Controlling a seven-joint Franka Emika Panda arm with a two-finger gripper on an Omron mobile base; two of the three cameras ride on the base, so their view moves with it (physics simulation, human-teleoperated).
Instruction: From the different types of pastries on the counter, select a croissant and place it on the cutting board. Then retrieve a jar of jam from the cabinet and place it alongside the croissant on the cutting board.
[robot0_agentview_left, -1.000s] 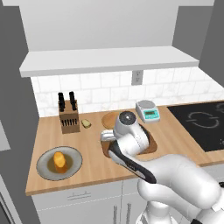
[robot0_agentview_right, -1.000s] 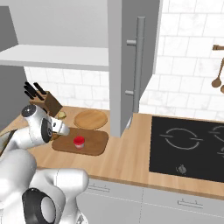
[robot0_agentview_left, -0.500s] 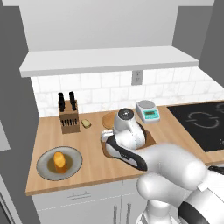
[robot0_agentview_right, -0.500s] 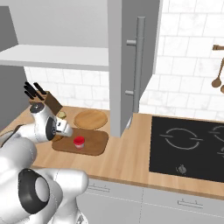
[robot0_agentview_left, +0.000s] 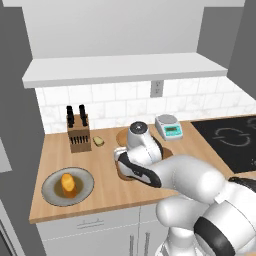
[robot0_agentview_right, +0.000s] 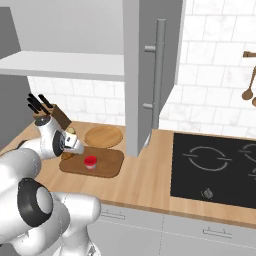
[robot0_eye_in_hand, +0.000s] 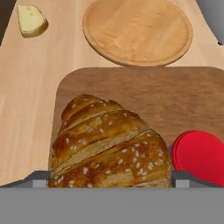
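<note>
over the dark brown cutting board (robot0_eye_in_hand: 175, 94) the gripper (robot0_agentview_right: 71, 145) hangs low, close above the croissant (robot0_eye_in_hand: 109, 146); its finger tips show at the bottom of the hand view, wide apart, one at each side of the croissant, but i cannot tell whether they touch the pastry. the croissant lies on the board's near left part, a ridged, seeded, golden-brown crescent. at its 3 o'clock, just beside it on the board, sits one jar of jam (robot0_eye_in_hand: 200, 156), seen from above as a smooth red round lid; in the right base view it is a squat red jar (robot0_agentview_right: 90, 161).

counted: one croissant, one jar, one board with rounded corners, one round tan wooden plate (robot0_eye_in_hand: 138, 29) at the board's 12 o'clock, one small pale yellow piece (robot0_eye_in_hand: 31, 20) at 11 o'clock on the light wooden counter (robot0_agentview_left: 107, 182). in the left base view, one orange-yellow bun (robot0_agentview_left: 68, 183) rests on a round grey plate (robot0_agentview_left: 54, 190), well apart from the board, and a knife block (robot0_agentview_left: 79, 137) stands by the tiled wall.
</note>
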